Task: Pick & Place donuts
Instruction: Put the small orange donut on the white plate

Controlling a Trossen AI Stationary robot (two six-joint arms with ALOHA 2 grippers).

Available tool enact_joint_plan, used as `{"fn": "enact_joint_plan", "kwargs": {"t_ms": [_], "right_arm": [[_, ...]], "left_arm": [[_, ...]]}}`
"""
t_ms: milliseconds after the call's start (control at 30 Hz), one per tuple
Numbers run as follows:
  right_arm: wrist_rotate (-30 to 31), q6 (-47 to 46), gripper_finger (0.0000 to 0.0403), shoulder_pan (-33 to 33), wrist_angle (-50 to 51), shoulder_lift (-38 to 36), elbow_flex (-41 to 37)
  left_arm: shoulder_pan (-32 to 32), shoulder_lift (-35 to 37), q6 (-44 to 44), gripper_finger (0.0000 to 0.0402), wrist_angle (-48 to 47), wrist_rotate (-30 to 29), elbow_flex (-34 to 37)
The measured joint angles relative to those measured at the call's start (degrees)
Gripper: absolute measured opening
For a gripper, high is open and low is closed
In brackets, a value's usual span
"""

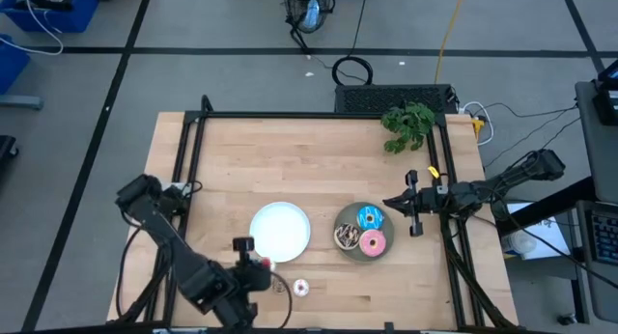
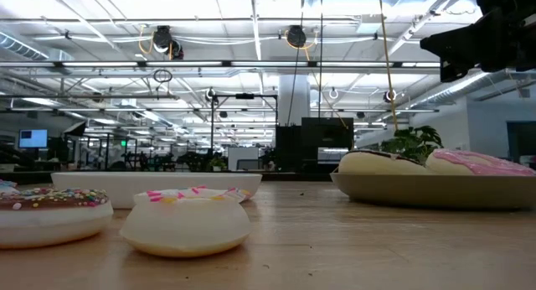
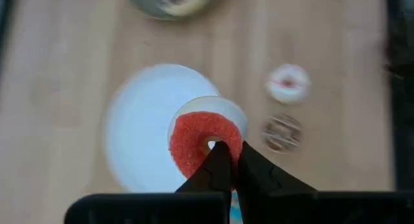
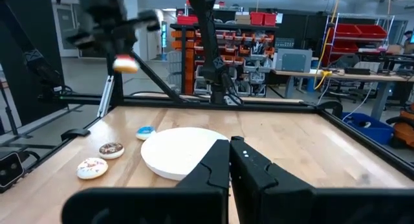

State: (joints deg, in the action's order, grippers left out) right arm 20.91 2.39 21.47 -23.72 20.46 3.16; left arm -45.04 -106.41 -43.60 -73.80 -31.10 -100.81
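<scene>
My left gripper is shut on the tiny red donut and holds it in the air over the near rim of the white plate. In the right wrist view that donut shows well above the table. The tiny whitish-pink donut, brown donut and blue donut lie flat on the table near the white plate. On the grey plate lie the larger blue donut, pink donut and brown striped donut. My right gripper is shut and waits right of the grey plate. My left gripper pinches the red donut's ring between its two fingers, right beside the hole. The fingers come from above, pointing down. The donut is lifted clear of the table and lies roughly flat, red top upward, over the white plate's rim.
A leafy green sprig lies at the table's far right corner. A black rail frame runs along the table's edges. Bare wood lies across the far half of the table.
</scene>
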Motion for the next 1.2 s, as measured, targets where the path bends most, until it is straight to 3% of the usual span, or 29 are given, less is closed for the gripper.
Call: {"fn": "enact_joint_plan", "kwargs": {"t_ms": [167,467,700,833,1000,1200], "right_arm": [[0.0,0.28,0.0,0.0,-0.3,0.05,0.0],[0.0,0.26,0.0,0.0,-0.67,0.05,0.0],[0.0,0.24,0.0,0.0,-0.4,0.05,0.0],[0.0,0.24,0.0,-0.01,-0.42,0.05,0.0],[0.0,0.22,0.0,-0.02,-0.42,0.05,0.0],[0.0,0.28,0.0,-0.02,-0.27,0.05,0.0]], "left_arm": [[4.93,0.0,0.74,0.0023,-7.86,-1.68,-3.99],[16.99,0.0,11.15,0.0007,-9.2,5.68,-4.4],[20.46,0.0,18.05,0.0026,-9.13,11.58,-4.4],[24.38,0.0,19.46,0.001,-9.04,13.98,-4.03],[29.84,0.09,19.12,0.002,-5.99,14.49,0.83],[34.28,0.07,25.54,0.0017,7.41,20.78,13.68]]}}
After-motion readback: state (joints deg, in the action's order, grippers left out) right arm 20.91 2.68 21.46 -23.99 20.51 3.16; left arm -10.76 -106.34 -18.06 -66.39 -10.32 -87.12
